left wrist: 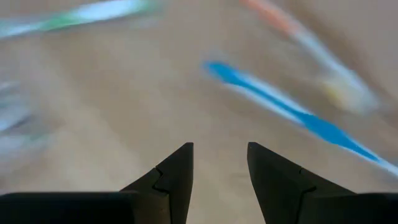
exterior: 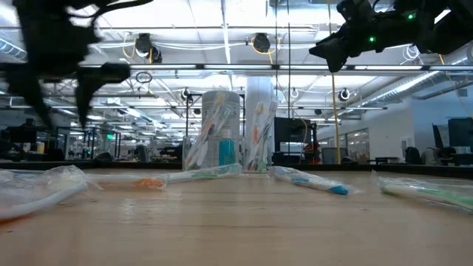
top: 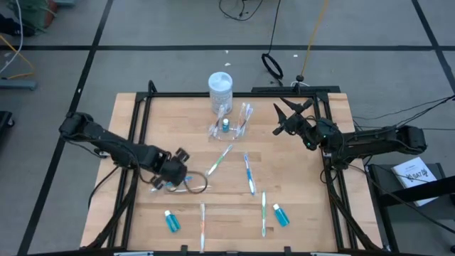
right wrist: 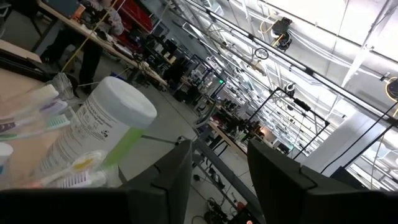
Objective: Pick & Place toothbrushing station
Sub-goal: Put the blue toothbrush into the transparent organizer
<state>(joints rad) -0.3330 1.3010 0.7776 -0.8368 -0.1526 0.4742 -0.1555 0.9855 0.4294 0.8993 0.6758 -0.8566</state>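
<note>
Left gripper: the left gripper (top: 173,173) is hanging low over the wooden table (top: 298,206), left of centre, fingers (left wrist: 177,174) standing a narrow gap apart with nothing between them.
Under left gripper: a wrapped toothbrush with a blue handle (left wrist: 292,112) is lying slantwise on the wood ahead of the fingers; the left wrist view is blurring, so finer detail is not showing.
Beside left gripper: a clear plastic-wrapped toothbrush (top: 190,186) is lying just beside it, toward the front edge; whether they are touching I cannot tell.
Right gripper: the right gripper (top: 284,119) is hovering above the table's far right corner, fingers spread, holding nothing, pointing toward the far middle.
Toothbrushing station: the small see-through plastic holder with compartments (top: 233,124) is standing upright at the far middle of the table, well apart from both grippers, toothbrushes and a small teal bottle (top: 225,126) sitting in it.
Behind station: a white cylindrical lidded jar (top: 220,91) is standing just behind it, taller than the holder in the low view.
Loose items, centre: a green-ended toothbrush (top: 220,159) and a blue-handled toothbrush (top: 249,173) are lying between the station and the front edge.
Loose items, front: two small blue bottles (top: 171,221) (top: 280,215) are lying near the front edge, two more wrapped toothbrushes (top: 202,226) (top: 264,212) between them.
</note>
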